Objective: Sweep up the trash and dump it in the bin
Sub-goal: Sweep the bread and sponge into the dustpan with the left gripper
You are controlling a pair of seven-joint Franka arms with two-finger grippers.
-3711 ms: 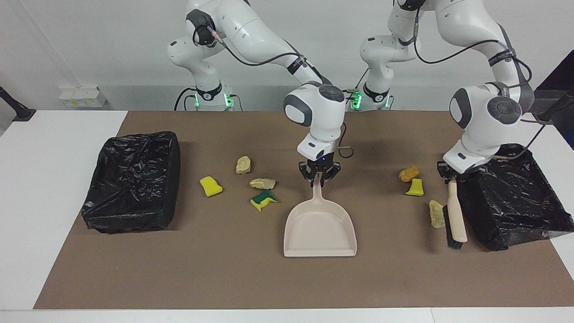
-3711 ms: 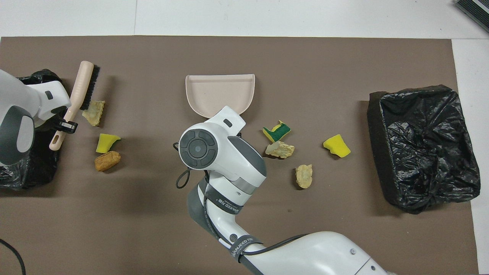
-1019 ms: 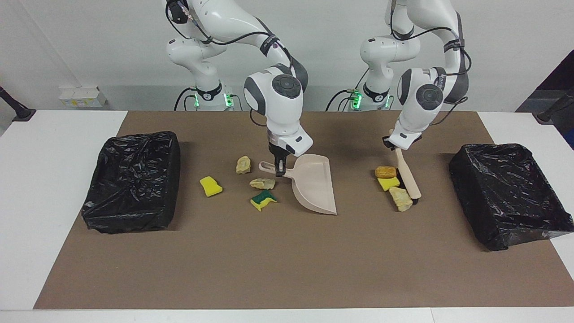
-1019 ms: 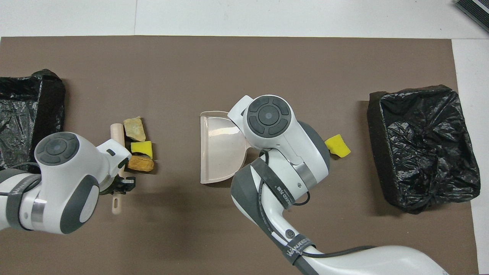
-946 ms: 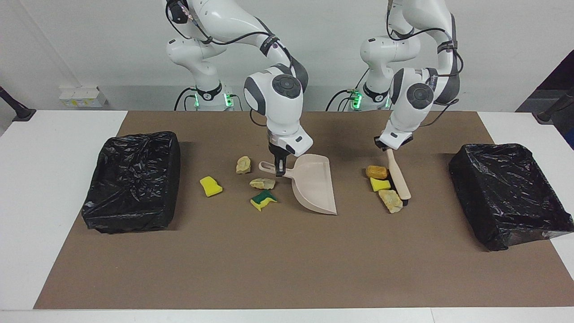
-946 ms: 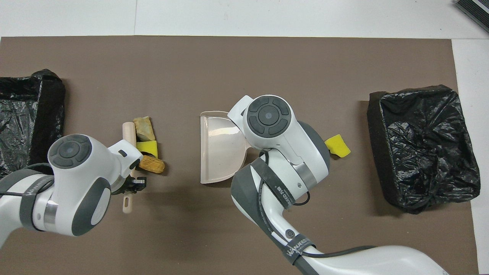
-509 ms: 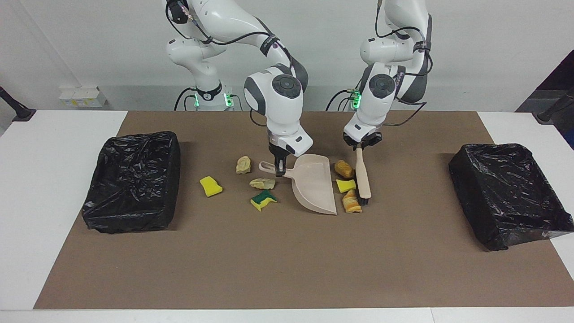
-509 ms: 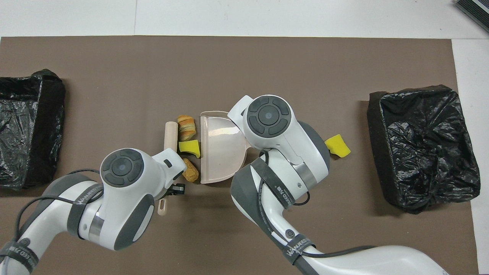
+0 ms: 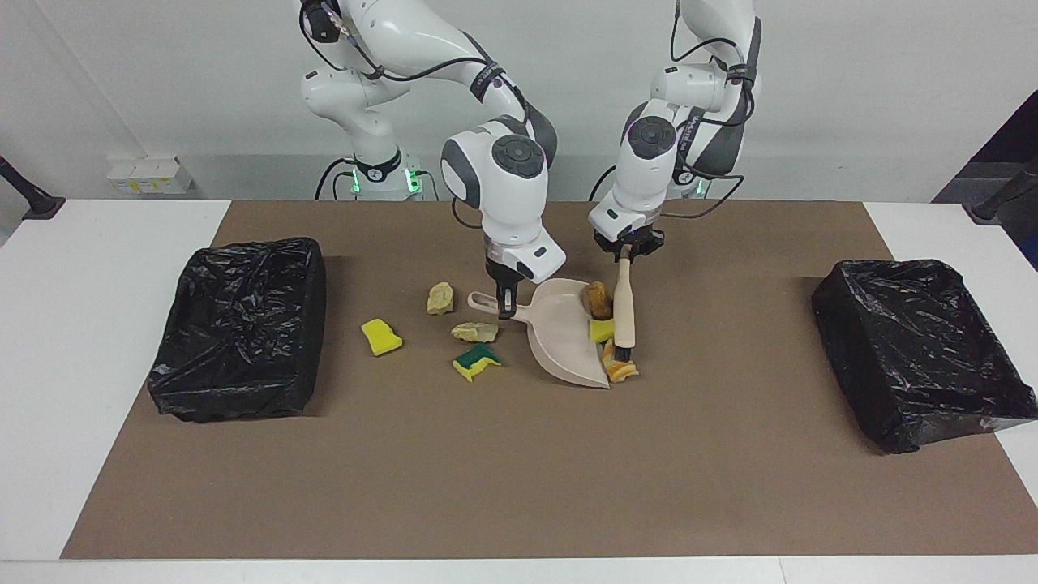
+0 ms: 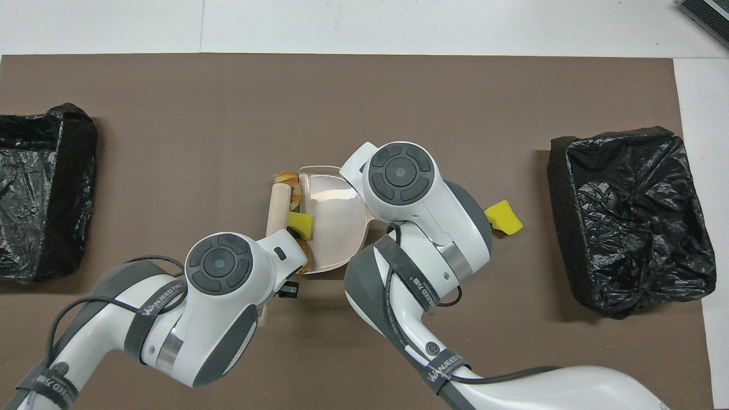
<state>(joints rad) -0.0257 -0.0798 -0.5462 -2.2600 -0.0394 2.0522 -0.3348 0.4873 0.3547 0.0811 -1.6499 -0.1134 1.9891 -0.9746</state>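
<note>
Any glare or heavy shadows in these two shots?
Facing view: glossy highlights crinkle across both bin liners, and soft shadows sit under the dustpan. Overhead view: a shine streak on the dustpan's floor, with the arms' dim shadows on the mat.

- The right gripper [image 9: 506, 302] clamped the beige dustpan [image 9: 562, 341] by its handle.
- The left gripper [image 9: 624, 253] gripped the brush [image 9: 623, 312], pressing three scraps [image 9: 602, 331] against the dustpan's mouth.
- Four scraps [image 9: 474, 332] lay beside the dustpan handle, toward the right arm's bin [image 9: 240, 324].
</note>
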